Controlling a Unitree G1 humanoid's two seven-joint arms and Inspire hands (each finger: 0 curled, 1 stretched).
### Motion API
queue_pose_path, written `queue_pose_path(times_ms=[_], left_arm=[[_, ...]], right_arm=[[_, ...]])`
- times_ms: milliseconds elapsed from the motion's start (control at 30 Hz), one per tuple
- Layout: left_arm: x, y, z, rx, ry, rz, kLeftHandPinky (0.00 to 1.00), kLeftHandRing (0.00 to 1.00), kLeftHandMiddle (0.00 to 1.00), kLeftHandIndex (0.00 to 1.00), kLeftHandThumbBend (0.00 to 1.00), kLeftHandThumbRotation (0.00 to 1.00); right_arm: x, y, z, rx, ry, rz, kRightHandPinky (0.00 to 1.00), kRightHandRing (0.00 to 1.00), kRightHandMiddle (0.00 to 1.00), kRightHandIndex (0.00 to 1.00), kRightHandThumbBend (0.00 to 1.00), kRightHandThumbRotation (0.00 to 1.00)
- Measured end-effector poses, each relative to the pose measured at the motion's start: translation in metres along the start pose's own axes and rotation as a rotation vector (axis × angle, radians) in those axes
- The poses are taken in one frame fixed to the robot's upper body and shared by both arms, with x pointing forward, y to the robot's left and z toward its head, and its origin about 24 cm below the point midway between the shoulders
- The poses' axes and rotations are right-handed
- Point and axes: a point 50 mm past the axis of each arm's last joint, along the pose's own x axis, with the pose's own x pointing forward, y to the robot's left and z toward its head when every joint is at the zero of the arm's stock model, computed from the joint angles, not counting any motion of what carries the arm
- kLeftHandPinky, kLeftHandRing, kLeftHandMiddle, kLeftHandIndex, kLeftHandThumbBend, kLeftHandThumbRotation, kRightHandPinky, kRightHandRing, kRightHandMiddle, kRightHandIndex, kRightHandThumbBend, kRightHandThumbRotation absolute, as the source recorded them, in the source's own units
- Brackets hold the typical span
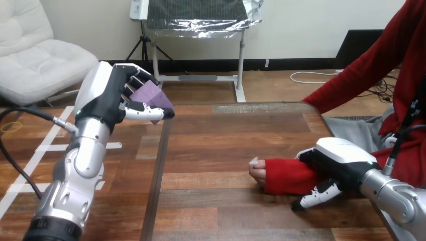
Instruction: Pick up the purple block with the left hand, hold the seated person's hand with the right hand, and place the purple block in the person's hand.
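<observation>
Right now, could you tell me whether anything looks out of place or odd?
Nothing spilled or damaged. One oddity: the person's hand lies curled, mostly inside its red sleeve, so no open palm awaits the purple block in the left hand.

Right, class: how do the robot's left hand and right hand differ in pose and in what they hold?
The left hand is raised above the table; the right hand sits low at the table. The left hand grips the purple block; the right hand curls round the person's forearm in its red sleeve. Only the left is shut on something.
</observation>
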Motion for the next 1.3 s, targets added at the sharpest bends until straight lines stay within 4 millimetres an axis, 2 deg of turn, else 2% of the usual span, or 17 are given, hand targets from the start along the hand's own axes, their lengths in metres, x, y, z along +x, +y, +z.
queue_pose_path(times_ms=[267, 600, 1300], left_arm=[[-0.0019, -0.002, -0.003, -0.001, 0.011, -0.012, 0.25, 0.3, 0.38, 0.43, 0.68, 0.0], [-0.0035, -0.0041, -0.005, -0.004, 0.018, -0.02, 0.25, 0.31, 0.38, 0.42, 0.67, 0.0], [-0.0038, -0.0038, -0.007, -0.001, 0.034, -0.022, 0.24, 0.3, 0.38, 0.43, 0.68, 0.0]], right_arm=[[0.0019, 0.0006, 0.0011, 0.011, -0.01, -0.009, 0.48, 0.53, 0.57, 0.59, 0.7, 0.28], [0.0054, -0.0011, 0.0029, 0.02, -0.012, 0.007, 0.35, 0.4, 0.46, 0.48, 0.68, 0.23], [0.0086, -0.0014, 0.0042, 0.031, 0.001, 0.01, 0.24, 0.28, 0.33, 0.32, 0.68, 0.22]])
